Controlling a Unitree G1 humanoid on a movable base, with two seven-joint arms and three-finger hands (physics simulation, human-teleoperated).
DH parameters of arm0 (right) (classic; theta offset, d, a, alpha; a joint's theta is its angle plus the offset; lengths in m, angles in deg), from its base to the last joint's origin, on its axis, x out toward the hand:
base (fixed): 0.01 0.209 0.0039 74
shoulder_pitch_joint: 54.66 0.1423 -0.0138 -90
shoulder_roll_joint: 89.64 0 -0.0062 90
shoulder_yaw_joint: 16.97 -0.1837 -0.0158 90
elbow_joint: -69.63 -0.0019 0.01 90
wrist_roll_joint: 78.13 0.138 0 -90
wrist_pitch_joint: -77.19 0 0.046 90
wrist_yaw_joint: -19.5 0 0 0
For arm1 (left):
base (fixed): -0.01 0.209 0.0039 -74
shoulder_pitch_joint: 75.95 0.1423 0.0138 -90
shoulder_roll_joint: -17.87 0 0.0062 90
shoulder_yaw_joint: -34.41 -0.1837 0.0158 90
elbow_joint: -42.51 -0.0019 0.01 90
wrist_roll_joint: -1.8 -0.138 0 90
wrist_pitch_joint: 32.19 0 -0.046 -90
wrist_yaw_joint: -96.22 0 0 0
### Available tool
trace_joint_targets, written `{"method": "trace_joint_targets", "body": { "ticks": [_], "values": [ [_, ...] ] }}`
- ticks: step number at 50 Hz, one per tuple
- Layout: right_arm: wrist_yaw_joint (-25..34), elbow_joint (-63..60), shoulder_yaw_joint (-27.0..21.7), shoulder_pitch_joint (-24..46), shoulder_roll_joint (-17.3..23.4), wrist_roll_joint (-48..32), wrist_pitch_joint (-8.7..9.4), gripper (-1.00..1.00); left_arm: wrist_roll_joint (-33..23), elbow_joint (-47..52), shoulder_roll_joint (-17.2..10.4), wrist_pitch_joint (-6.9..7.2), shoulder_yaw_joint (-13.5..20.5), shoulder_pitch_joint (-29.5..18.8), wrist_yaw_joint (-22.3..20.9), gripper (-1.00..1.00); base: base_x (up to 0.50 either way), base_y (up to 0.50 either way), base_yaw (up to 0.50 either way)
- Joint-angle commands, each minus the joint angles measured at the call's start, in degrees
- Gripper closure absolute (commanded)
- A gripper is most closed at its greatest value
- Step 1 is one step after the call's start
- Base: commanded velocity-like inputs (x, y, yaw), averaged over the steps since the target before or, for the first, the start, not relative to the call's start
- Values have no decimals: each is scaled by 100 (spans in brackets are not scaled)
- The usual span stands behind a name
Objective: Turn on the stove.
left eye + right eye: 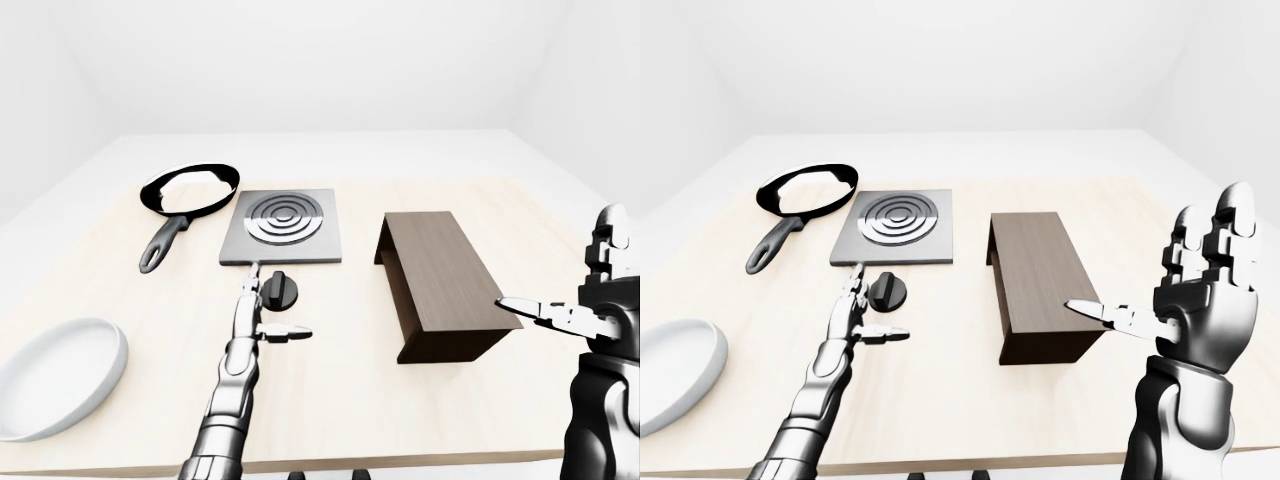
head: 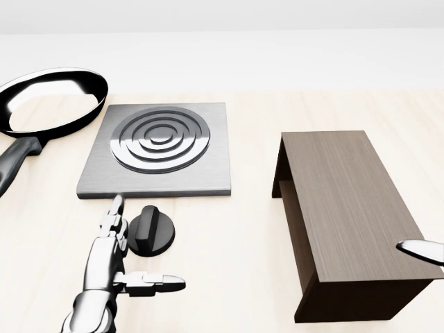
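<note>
A pale wood-grain bench (image 2: pixel 229 277) carries a square brushed-metal stove (image 2: pixel 157 151) with raised concentric rings, lying flat near the middle. Just below the middle of its front edge sits a round black knob (image 2: pixel 152 231) with a ridged grip bar. The left hand (image 2: pixel 111 260), jointed and chrome-like, lies just left of the knob, fingers (image 2: pixel 114 214) stretched straight and thumb splayed, holding nothing. The right hand (image 1: pixel 1200 300) is raised at the right, palm open, gripping nothing. A glossy black frying pan (image 1: pixel 190 190) rests left of the stove, a dark wooden stand (image 2: pixel 347 208) to its right, and a shallow white bowl (image 1: pixel 60 375) at the lower left.
</note>
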Motion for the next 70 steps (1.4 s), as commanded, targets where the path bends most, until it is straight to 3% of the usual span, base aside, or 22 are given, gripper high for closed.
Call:
{"method": "trace_joint_targets", "body": {
  "ticks": [1,8,9,38,59,70],
  "values": [
    [13,18,5,-11,-10,-2,0,-100,-60,-713,25,0,-48,-170,30,-100,0,0,0],
    [12,-1,6,-12,-11,-1,0,-100,-116,-926,47,0,-81,-180,51,-100,0,0,0],
    [11,46,18,-3,-15,-10,0,-100,-471,-530,289,0,-540,398,-14,-100,0,0,0],
    [10,61,25,-34,-30,-5,0,-100,-761,310,477,0,-903,915,-109,-100,0,0,0],
    [-8,28,9,-8,-4,27,0,-100,-845,540,514,0,-1017,919,-97,-100,0,0,0],
    [11,8,-10,-30,-17,51,0,-100,-801,273,538,0,-893,514,-33,-100,0,0,0]
  ]
}}
